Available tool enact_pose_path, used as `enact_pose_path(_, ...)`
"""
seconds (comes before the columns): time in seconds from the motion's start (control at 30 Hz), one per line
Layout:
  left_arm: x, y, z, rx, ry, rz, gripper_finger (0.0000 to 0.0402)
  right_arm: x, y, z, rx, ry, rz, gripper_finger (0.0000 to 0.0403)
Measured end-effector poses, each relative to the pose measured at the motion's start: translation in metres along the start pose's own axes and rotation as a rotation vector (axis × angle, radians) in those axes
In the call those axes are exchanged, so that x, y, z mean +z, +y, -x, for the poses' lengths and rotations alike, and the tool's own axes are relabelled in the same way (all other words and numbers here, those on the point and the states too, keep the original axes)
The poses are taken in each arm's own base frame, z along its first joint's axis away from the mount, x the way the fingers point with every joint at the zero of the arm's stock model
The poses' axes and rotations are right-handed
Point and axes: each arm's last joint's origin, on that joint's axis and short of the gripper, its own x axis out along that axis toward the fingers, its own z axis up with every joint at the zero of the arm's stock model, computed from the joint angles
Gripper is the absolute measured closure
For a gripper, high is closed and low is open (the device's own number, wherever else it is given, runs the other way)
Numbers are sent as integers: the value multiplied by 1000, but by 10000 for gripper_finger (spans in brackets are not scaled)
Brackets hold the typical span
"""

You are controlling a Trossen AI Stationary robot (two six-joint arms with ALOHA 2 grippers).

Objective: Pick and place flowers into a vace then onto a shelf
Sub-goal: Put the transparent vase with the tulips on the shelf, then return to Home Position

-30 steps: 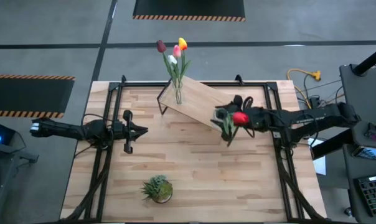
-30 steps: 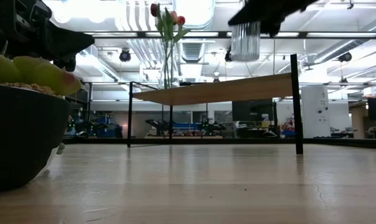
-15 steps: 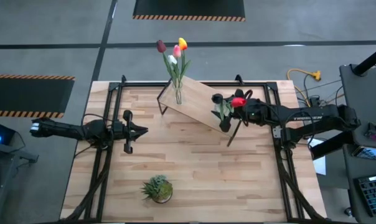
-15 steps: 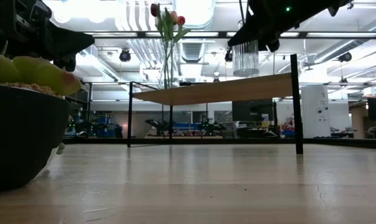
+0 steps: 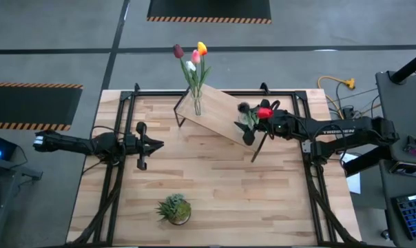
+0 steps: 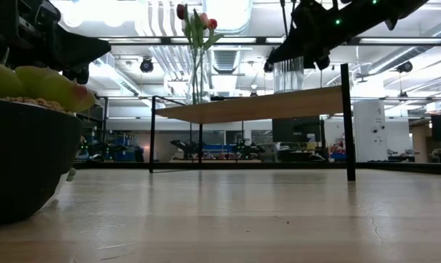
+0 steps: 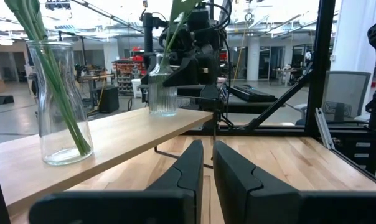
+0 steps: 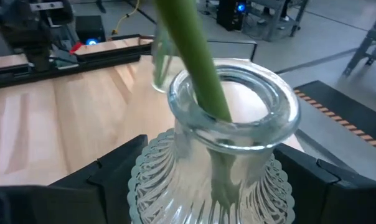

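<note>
Right end effector (image 5: 253, 124) stands spread around the ribbed glass vase (image 8: 216, 165) on the shelf (image 5: 218, 114), gripping nothing firmly. Glass is slippery and breakable, top-heavy with its red flower (image 5: 264, 112); grasp the ribbed body low. Left end effector (image 5: 153, 144) rests closed over the desk (image 5: 215, 186).

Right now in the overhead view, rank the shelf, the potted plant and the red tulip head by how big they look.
1. The shelf, clearly largest.
2. The potted plant.
3. The red tulip head, smallest.
</note>
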Motion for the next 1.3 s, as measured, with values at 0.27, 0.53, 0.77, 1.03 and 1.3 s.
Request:
enact_pose_path(0.27,0,0,0,0,0,0,385,-1,0,0,8,11,0,120)
enact_pose_path(0.53,0,0,0,0,0,0,385,4,-1,8,46,-17,12,96)
enact_pose_path(0.77,0,0,0,0,1,-1,385,7,-2,13,79,-28,36,33)
enact_pose_path(1.03,0,0,0,0,1,0,384,17,-8,35,99,-83,88,23)
enact_pose_path(1.3,0,0,0,0,0,43,385,10,-12,75,169,-77,84,23)
